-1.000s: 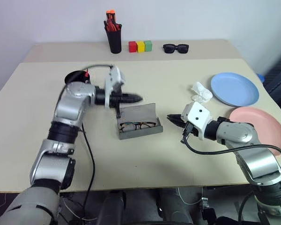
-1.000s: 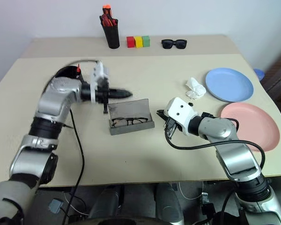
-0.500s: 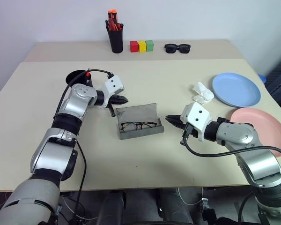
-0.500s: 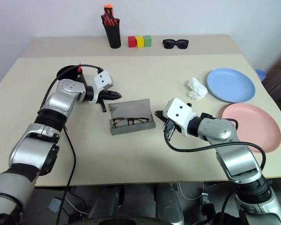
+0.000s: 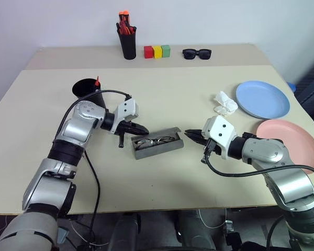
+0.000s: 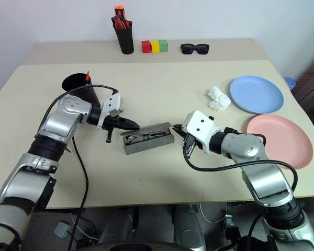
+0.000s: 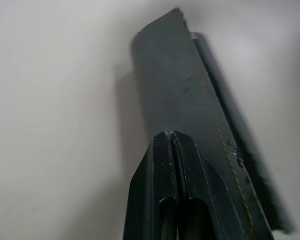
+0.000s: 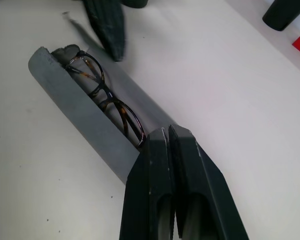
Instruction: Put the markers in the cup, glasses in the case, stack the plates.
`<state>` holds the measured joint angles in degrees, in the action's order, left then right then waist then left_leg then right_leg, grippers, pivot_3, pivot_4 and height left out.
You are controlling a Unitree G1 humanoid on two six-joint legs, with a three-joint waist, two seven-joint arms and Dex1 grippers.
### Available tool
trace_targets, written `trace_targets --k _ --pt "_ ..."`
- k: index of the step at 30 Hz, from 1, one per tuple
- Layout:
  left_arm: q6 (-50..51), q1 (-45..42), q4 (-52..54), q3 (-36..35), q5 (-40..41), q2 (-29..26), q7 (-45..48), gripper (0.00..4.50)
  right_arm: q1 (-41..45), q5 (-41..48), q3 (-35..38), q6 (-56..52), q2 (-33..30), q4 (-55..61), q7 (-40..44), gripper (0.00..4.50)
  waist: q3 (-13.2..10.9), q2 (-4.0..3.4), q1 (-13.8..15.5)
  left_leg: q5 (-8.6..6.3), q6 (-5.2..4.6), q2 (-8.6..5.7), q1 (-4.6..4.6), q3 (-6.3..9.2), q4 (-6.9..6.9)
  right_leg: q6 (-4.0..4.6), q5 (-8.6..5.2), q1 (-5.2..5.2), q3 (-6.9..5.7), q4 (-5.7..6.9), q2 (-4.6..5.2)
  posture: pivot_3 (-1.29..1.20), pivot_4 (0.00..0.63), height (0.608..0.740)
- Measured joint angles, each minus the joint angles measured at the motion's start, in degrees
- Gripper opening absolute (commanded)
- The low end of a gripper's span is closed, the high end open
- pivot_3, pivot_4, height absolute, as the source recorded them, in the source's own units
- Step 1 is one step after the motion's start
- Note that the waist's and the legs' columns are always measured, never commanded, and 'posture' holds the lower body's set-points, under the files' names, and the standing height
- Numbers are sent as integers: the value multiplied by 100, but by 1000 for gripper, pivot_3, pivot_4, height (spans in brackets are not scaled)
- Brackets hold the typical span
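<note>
We are closing the case (image 5: pixel 156 145), mid-worktop, with the glasses (image 8: pixel 106 95) already inside. Our left tool (image 5: pixel 141 129), pinched shut and empty, presses the flap; the right tool (image 5: pixel 191 135), also shut and empty, hovers by the case's other end. Next the flap must fold flat, then the plates (image 5: pixel 262 99) near the right edge get stacked.

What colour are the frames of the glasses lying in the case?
Dark brown, mottled like tortoiseshell, on the glasses in the grey case; clearest in the right wrist view.

The case (image 7: pixel 190 100) runs off the left wrist view's lower edge, its near end hidden behind the left gripper (image 7: pixel 171 137); in the right wrist view the right gripper (image 8: pixel 167 132) covers the near end of the glasses (image 8: pixel 107 97); the cup (image 5: pixel 89 88) hides all but a marker's red tip (image 5: pixel 97 80).
</note>
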<state>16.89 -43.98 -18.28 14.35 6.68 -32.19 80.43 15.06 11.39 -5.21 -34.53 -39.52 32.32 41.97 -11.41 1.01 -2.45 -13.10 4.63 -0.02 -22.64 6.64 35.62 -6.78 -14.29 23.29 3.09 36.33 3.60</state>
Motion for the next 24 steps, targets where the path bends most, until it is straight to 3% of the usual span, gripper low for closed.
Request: trace_targets --k 5,12,18,21,24 --pt "161 486 847 134 96 -218 95 0 1 -1 -3 11 0 -8 -1 61 0 -1 -4 0 0 0 2 -1 0 1 0 -1 1 0 0 0 150 740" --pt "-371 537 922 281 -122 -311 -150 0 53 -13 -8 56 1 -52 -17 61 1 -2 4 0 0 0 12 -2 2 3 -1 -12 1 -1 0 0 150 740" --pt "-74 519 966 -486 497 235 -980 0 570 -154 345 -134 -154 -704 -299 61 0 0 8 0 -1 0 2 -2 14 1 1 -9 1 -1 2 0 150 740" --pt "9 569 1325 -928 745 119 -1250 0 765 -316 577 -257 -269 -1494 -536 799 1 -2 -7 -1 -1 0 11 -2 1 2 1 -9 2 0 2 0 150 740" --pt "154 875 1849 -1176 906 -10 -1491 0 961 -732 541 -155 -558 -2508 -794 2247 1 -4 -8 -1 -1 0 12 -6 -3 2 1 -8 4 -2 4 0 150 740"
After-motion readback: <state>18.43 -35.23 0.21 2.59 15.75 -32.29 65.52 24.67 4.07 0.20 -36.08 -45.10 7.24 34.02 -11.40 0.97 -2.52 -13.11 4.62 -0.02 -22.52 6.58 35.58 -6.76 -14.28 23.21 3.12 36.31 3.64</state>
